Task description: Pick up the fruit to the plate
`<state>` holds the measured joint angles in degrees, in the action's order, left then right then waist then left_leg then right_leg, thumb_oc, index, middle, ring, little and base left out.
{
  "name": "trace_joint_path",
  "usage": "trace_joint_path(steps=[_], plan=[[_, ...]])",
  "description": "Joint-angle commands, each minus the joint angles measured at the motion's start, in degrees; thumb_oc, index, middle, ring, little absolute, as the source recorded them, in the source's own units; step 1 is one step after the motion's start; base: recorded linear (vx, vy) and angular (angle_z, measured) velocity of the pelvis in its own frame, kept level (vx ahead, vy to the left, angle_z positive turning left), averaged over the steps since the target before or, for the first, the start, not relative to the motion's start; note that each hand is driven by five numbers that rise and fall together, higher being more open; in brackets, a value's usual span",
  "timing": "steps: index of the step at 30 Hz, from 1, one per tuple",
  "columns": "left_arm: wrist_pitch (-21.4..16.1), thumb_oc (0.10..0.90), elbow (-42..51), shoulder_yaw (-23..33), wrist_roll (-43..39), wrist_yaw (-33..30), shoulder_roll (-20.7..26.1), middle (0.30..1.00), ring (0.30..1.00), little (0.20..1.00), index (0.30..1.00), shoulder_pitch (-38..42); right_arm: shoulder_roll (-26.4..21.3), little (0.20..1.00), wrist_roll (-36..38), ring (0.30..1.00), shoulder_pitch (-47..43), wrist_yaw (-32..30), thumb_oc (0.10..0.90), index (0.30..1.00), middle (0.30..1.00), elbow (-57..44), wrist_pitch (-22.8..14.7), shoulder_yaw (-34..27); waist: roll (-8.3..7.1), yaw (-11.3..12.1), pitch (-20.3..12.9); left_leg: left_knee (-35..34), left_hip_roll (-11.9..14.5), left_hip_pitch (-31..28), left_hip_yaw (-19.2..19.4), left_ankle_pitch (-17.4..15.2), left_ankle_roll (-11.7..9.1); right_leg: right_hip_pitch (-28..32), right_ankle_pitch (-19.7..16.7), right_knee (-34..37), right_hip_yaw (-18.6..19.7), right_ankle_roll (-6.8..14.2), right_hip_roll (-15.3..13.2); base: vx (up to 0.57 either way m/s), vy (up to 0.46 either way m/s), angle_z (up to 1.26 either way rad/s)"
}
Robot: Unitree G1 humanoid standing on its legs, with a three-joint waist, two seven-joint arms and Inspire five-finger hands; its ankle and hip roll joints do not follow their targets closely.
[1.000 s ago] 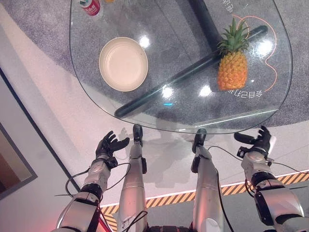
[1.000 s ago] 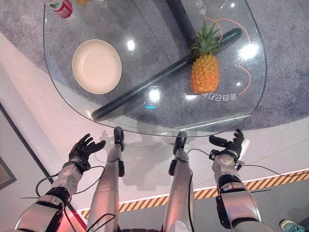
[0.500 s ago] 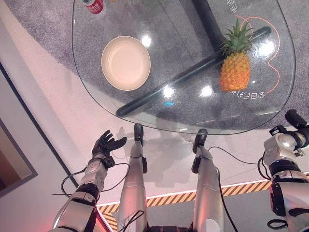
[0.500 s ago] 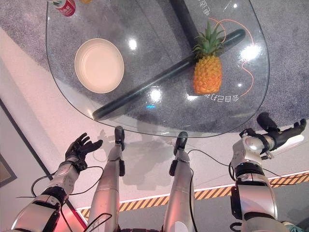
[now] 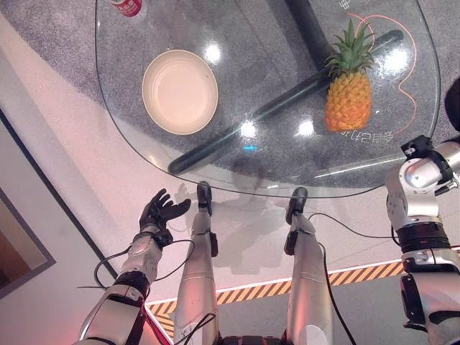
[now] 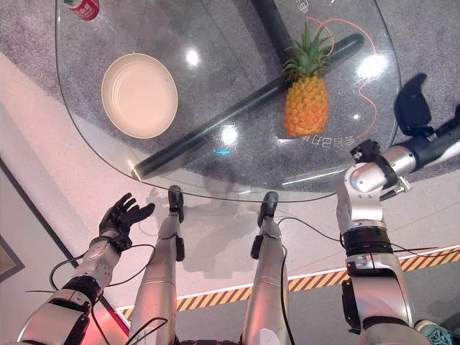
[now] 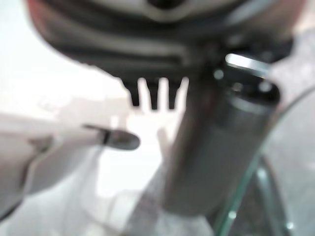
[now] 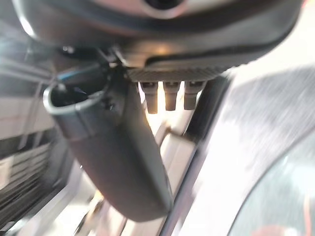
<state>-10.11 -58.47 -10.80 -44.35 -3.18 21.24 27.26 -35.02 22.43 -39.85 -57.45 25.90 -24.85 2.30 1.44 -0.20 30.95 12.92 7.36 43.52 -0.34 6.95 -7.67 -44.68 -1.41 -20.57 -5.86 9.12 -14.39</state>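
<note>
Showing a rounded glass table [image 5: 215, 154] over grey carpet, with pale floor and a striped tape line nearer the robot. Lying on its side near the table's right edge: the pineapple [image 5: 348, 97], apart from the cream plate [image 5: 180, 91] towards the left edge; a red can [image 6: 80, 7] at the far left corner. Spreading wide and holding nothing below the near edge: the left hand [image 5: 159, 210]. Reaching over the right edge in the right eye view: the right hand [image 6: 412, 108], fingers relaxed, touching nothing.

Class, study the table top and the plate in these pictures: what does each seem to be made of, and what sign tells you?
Table top: clear glass, glossy; the carpet and a dark bar show through it, with bright glints. Plate: cream, smooth and matte, probably ceramic or plastic; the look leaves that open.
</note>
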Motion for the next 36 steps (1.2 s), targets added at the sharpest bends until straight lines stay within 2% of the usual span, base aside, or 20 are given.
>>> trace_joint_path(steps=[1, 4, 11, 22, 36], plan=[[-2.1, 0.800, -1.4, 1.8, -0.2, -0.6, 1.4, 0.900, 0.900, 0.900, 0.900, -4.2, -3.5, 0.900, -4.4, 0.900, 1.4, 5.8, 0.800, 0.900, 0.900, -7.3, 1.1, -0.2, -1.50, 0.0, -1.2, 6.3, -2.1, 0.4, -0.2, -6.3, 2.0, -0.1, -2.2, 2.4, -1.4, -1.0, 1.1, 0.00, 0.000, 0.00], [-2.7, 0.800, -1.2, 2.0, 0.5, -0.6, 0.7, 0.900, 0.900, 0.900, 0.900, -5.0, -2.2, 0.900, -5.3, 0.900, 2.0, 9.3, 0.800, 0.900, 0.900, -10.6, 3.8, 1.4, -1.47, 0.0, -1.2, 6.1, -2.1, 0.3, 0.1, -6.0, 2.0, 0.1, -2.1, 2.5, -1.6, -1.1, 1.0, 0.00, 0.000, 0.00], [-3.6, 0.800, -1.2, 2.0, 1.2, -0.2, -0.3, 0.900, 0.900, 0.900, 0.900, -6.0, -0.4, 0.900, -6.0, 0.900, 2.3, 13.7, 0.800, 0.900, 0.900, -12.2, 5.7, 3.4, -1.19, 0.1, -1.2, 5.7, -2.1, -0.1, 0.4, -5.7, 2.0, 0.5, -1.9, 2.6, -1.8, -1.3, 1.0, 0.00, 0.000, 0.00], [-4.1, 0.800, -1.2, 1.4, 1.5, -0.3, -1.5, 0.900, 0.900, 0.900, 0.900, -6.4, 1.1, 0.900, -6.1, 0.900, 2.3, 15.9, 0.800, 0.900, 0.900, -12.8, 8.0, 5.4, -0.72, 0.1, -1.2, 5.1, -2.1, -0.7, 1.1, -5.3, 1.9, 0.9, -1.9, 2.8, -2.0, -1.5, 0.8, 0.00, 0.000, 0.00], [-4.1, 0.800, -1.6, 0.9, 1.5, 0.2, -1.9, 0.900, 0.900, 0.900, 0.900, -6.3, 2.3, 0.900, -3.1, 0.900, 2.3, 18.8, 0.800, 0.900, 0.900, -9.8, 14.0, 7.7, -0.34, 0.3, -1.2, 4.0, -2.0, -1.3, 1.6, -4.6, 1.9, 1.2, -2.0, 3.1, -2.4, -1.7, 0.7, 0.00, 0.000, 0.00]])
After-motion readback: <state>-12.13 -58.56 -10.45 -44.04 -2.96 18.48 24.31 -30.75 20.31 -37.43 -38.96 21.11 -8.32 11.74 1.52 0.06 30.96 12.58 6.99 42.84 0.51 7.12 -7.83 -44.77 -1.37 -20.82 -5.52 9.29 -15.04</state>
